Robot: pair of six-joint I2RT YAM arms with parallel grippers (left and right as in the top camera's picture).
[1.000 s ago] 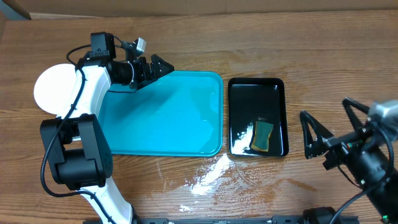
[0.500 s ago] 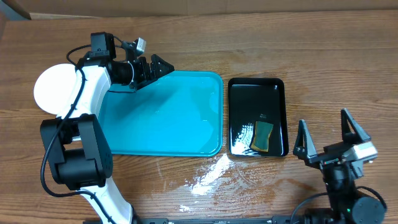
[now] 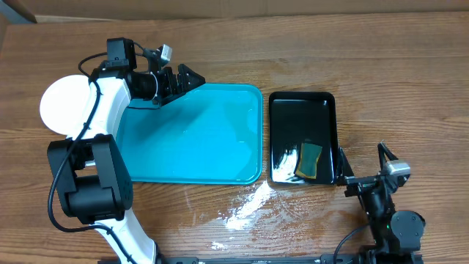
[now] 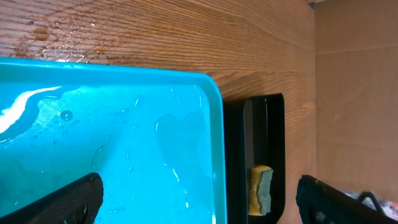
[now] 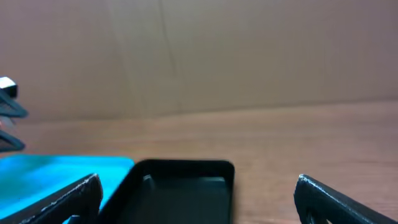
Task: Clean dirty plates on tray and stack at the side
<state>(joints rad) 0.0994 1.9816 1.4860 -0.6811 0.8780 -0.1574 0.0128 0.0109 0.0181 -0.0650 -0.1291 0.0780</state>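
The turquoise tray [image 3: 198, 139] lies in the middle of the table, wet and with no plate on it. A white plate [image 3: 62, 103] rests on the wood left of the tray, partly hidden by my left arm; whether others lie beneath it I cannot tell. My left gripper [image 3: 183, 81] hovers open over the tray's far left corner, holding nothing. In the left wrist view the tray [image 4: 124, 137], a black tray and bare wood show between the open fingers [image 4: 62, 205]. My right gripper [image 3: 362, 158] stands open low at the front right, facing the table's far side, holding nothing.
A glossy black tray [image 3: 322, 110] sits right of the turquoise one, holding a yellow-green sponge [image 3: 310, 160]. Spilled water [image 3: 245, 207] glistens on the wood in front of both trays. The right wrist view shows the black tray [image 5: 180, 186] ahead and a cardboard wall [image 5: 217, 56] behind.
My right arm has swung in from the right edge and drawn back low at the table's front, beside the black tray. The left arm has not moved.
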